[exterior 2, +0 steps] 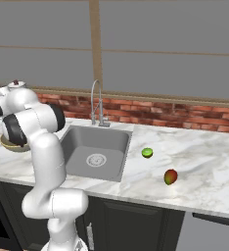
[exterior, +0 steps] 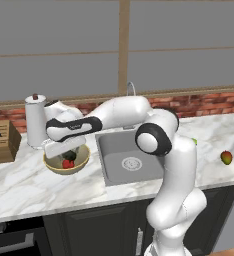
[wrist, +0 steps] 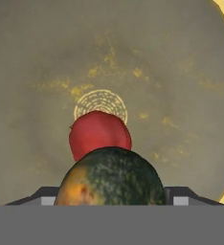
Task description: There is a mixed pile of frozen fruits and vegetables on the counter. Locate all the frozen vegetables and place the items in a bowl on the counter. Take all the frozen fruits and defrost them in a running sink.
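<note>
Over the bowl (exterior: 65, 161) at the left end of the counter (exterior: 19, 182), my gripper (exterior: 69, 151) hangs with the dark green vegetable (wrist: 111, 176) between its jaws, clasped. The hand view puts that vegetable right against the lens, mottled green with an orange patch, and just past it the red vegetable (wrist: 99, 134) lying on the bowl's olive floor beside a ring pattern. From the left base view I see the red lump and the green one inside the bowl's rim, beside a white paper towel roll (exterior: 35, 120) and a knife block (exterior: 1, 140). The right base view gives me what the arm hides there: the sink (exterior 2: 94, 152) with its faucet (exterior 2: 96, 103), the lime-green fruit (exterior 2: 147, 153) and the red-yellow-green fruit (exterior 2: 170, 176) well apart on the marble. I can read no writing anywhere.
</note>
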